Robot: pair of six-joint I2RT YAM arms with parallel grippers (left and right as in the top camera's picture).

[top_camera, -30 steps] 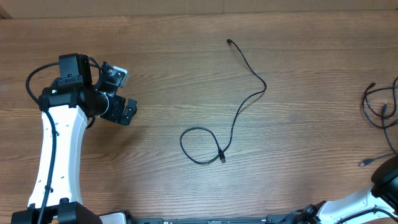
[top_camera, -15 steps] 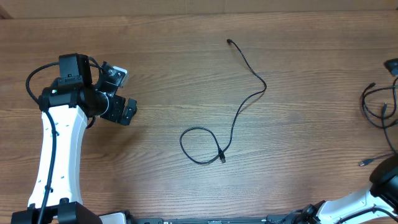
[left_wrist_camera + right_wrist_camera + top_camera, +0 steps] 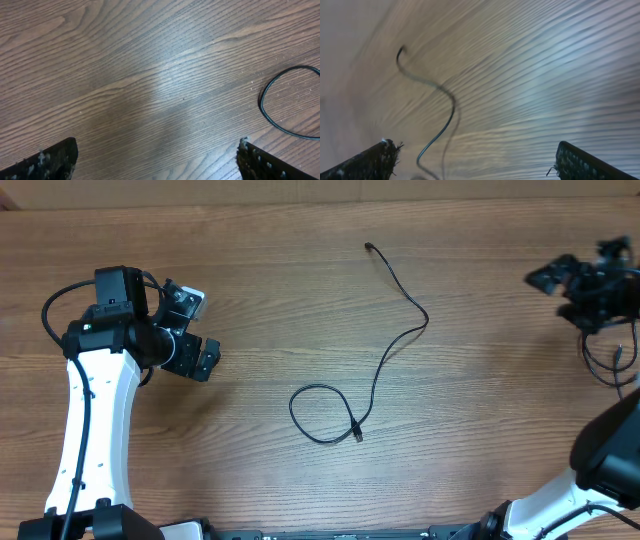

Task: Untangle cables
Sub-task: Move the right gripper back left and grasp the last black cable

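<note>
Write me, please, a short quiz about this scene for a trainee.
1. True or false: the left fingers hold a cable.
2. The loop of the middle cable lies: A) at its end nearer the robot's bases; B) at its far end; C) halfway along.
3. Which arm's fingers are nearer the cable bunch?
Key: 1 false, they are open and empty. 2 A. 3 the right fingers.
</note>
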